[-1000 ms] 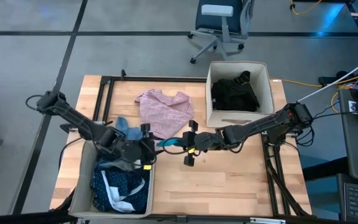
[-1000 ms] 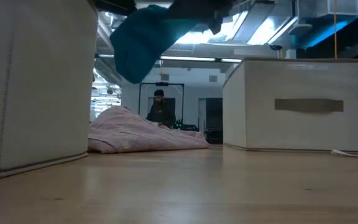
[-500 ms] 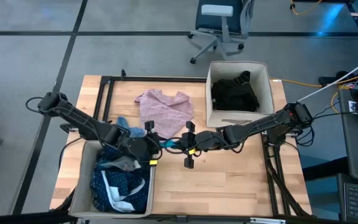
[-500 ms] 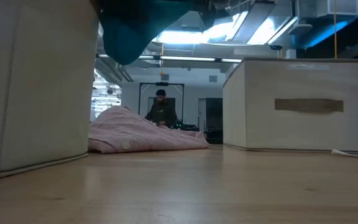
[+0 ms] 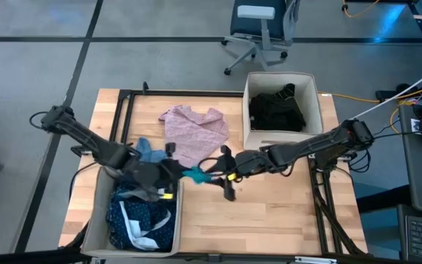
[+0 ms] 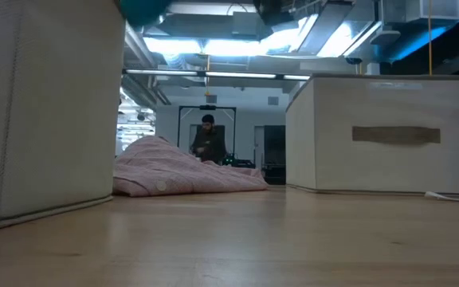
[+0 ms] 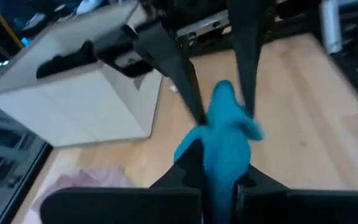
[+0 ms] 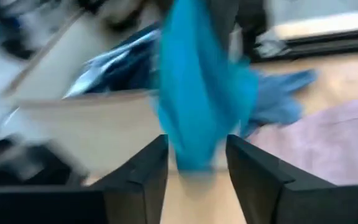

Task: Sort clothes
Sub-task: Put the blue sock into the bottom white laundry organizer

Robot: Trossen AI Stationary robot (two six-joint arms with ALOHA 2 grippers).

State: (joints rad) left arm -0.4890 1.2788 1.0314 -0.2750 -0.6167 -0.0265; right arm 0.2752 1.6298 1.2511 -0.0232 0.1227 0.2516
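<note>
1. Teal sock is hanging between both sets of fingers above the worktop.
2. Left gripper is pinching it tight; right gripper is spreading narrowly.
3. Right fingers should be clearing fully before the left arm is carrying it binward.

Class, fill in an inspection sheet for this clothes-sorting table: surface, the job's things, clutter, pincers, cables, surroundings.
Surface: wooden table, mostly bare.
Job's things: teal sock in the air between the arms; pink top on the table; black pieces in the far bin; blue clothes in the near bin.
Clutter: small white scrap on the table by the far bin.
Pincers: left pincer shut on the sock; right pincer open around it.
Cables: yellow cable on the floor.
Surroundings: office chair; person far behind.
</note>
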